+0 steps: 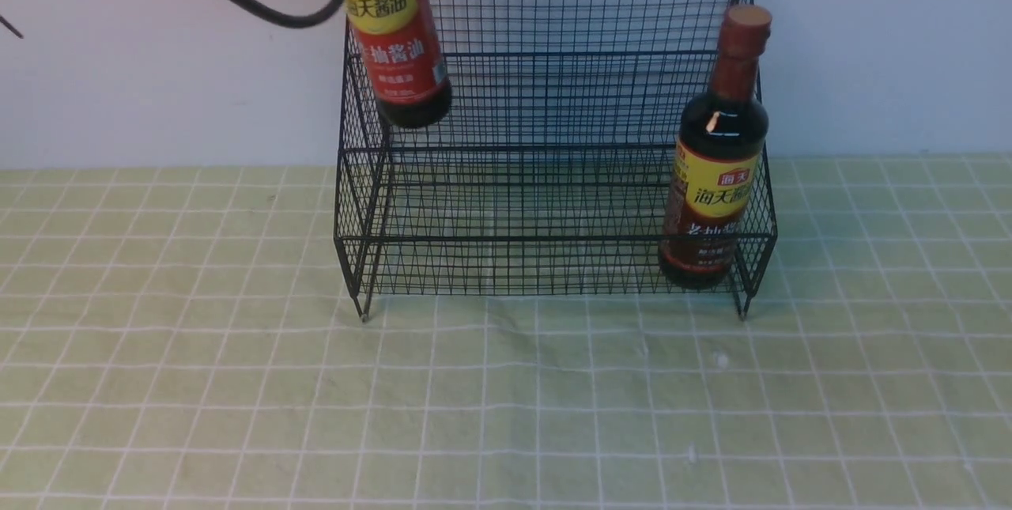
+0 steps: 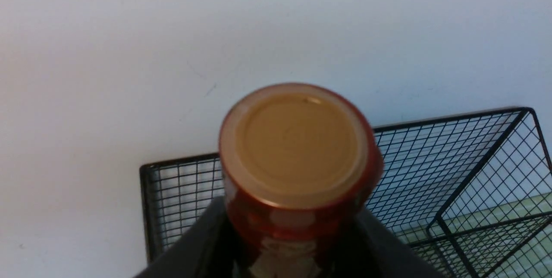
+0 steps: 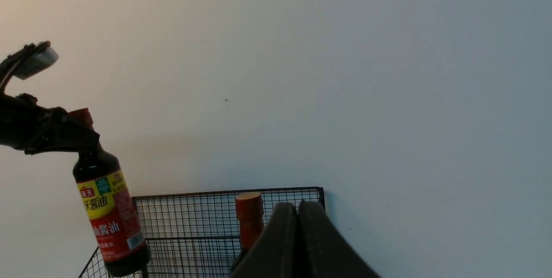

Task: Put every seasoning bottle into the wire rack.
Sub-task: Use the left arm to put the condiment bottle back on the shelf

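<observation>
- Presently, one seasoning bottle [image 1: 399, 43] hangs slightly tilted at the left end of the wire rack [image 1: 553, 99], with its base about level with the upper tier. Clearance from the wire cannot be confirmed.
- Second bottle [image 1: 715, 178] stands upright in the lower front tier, at the right end.
- Handling, as judged: dark and full-looking, so likely heavy. Glossy, so likely slippery. Rigid and possibly breakable. The narrow neck under the cap is the sound hold, though the body may swing.
- Left gripper [image 2: 291, 243] is clamped on that neck, fingers [image 2: 194, 243] on either side.
- Right gripper [image 3: 297, 213] has its fingers pressed together and holds nothing. It sits well back from the second bottle.
</observation>
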